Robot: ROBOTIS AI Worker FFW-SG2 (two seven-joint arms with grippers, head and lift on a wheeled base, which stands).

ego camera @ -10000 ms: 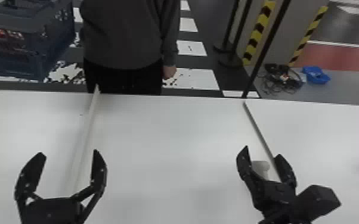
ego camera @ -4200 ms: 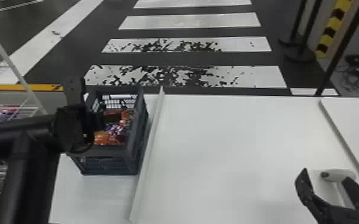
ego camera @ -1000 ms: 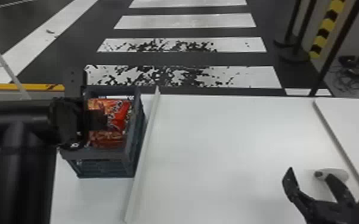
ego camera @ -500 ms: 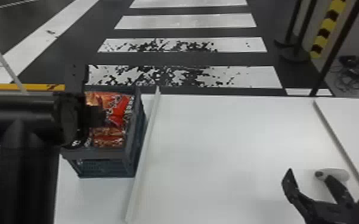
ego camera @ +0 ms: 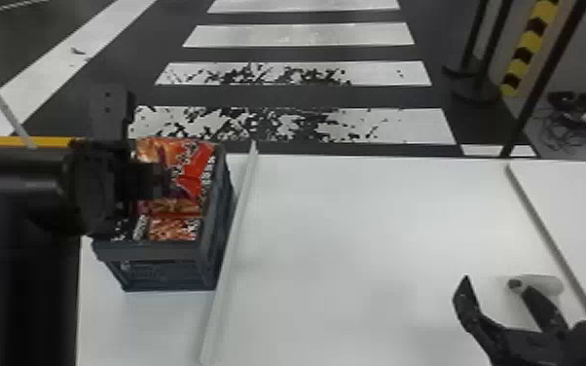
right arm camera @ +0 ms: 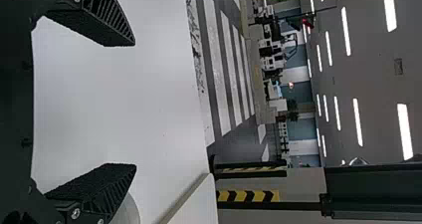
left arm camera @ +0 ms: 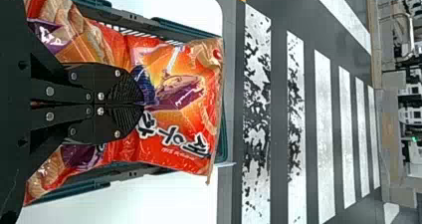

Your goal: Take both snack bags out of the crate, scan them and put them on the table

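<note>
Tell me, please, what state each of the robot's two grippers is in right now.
Left gripper: closed on a red-orange snack bag, at the crate.
Right gripper: open, holding nothing, above the white table.

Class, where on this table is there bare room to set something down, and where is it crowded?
The widest bare patch of table lies between the white strip and the grey strip; more lies right of the grey one. It is crowded at the crate, where the left claw grips a snack bag, and around the right claw, beside the pale device.
</note>
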